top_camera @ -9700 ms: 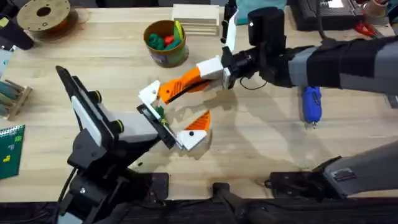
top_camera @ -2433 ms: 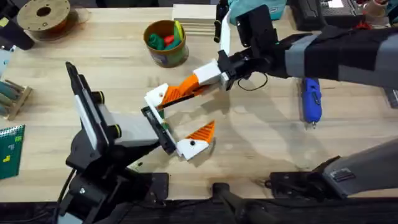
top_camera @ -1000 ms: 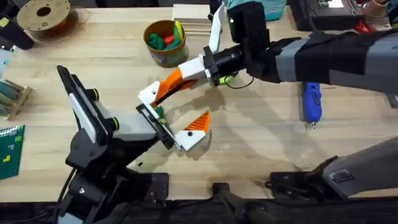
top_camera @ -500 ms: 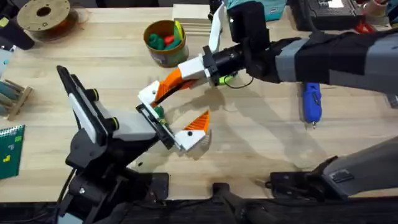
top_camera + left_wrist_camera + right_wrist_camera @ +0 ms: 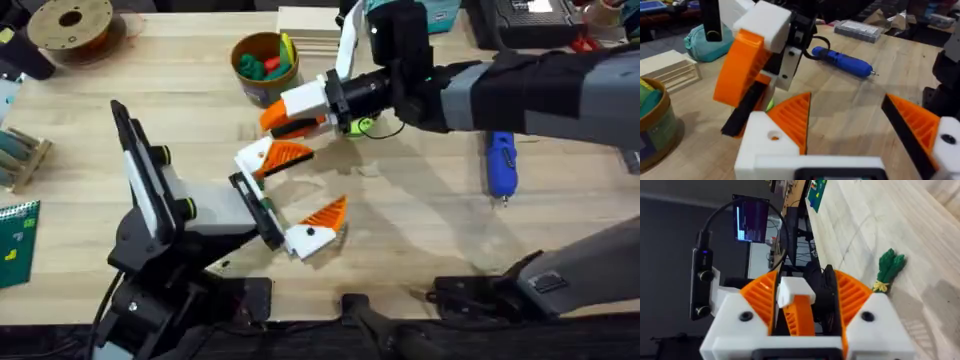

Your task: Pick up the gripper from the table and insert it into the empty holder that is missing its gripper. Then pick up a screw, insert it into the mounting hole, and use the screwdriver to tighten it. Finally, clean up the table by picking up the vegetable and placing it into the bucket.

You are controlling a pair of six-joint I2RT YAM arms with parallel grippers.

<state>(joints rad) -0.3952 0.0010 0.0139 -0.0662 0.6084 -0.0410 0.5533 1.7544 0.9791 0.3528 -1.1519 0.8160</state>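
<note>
Right gripper is held just below the bucket, almost touching it; its grip cannot be told. Left gripper is set further below the bucket, fingers wide apart, nothing between them. Blue electric screwdriver lies well right of the bucket. The holder is the left finger base nearer the bucket, with the gripper seated on it. The vegetable lies on the table below the bucket.
</note>
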